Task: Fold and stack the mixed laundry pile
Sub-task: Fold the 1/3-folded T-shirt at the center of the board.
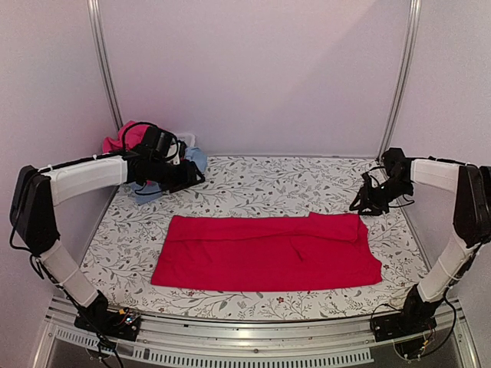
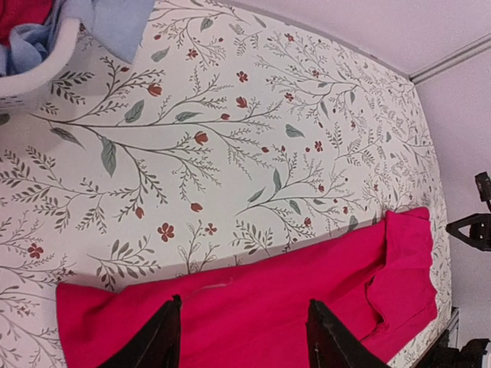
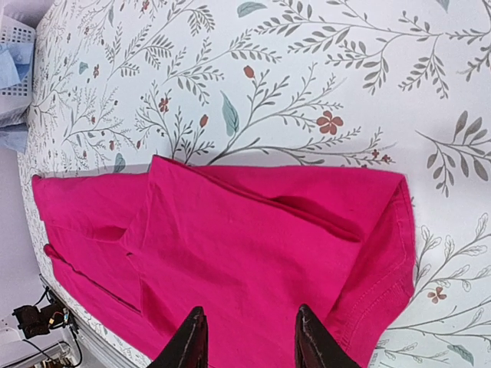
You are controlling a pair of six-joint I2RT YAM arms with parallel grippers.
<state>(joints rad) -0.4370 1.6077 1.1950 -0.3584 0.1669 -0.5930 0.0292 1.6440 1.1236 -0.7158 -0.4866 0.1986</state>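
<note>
A large bright red garment lies flat and folded across the front middle of the floral table; it also shows in the left wrist view and the right wrist view. The rest of the laundry pile, pink and light blue pieces, sits at the back left; a light blue piece hangs over the basket rim. My left gripper is open and empty, raised beside the basket. My right gripper is open and empty, above the garment's far right corner. No dark blue printed piece shows.
A white slatted basket holds the pile at the back left corner. The floral table cover reaches metal rails at the front and white walls behind and at both sides.
</note>
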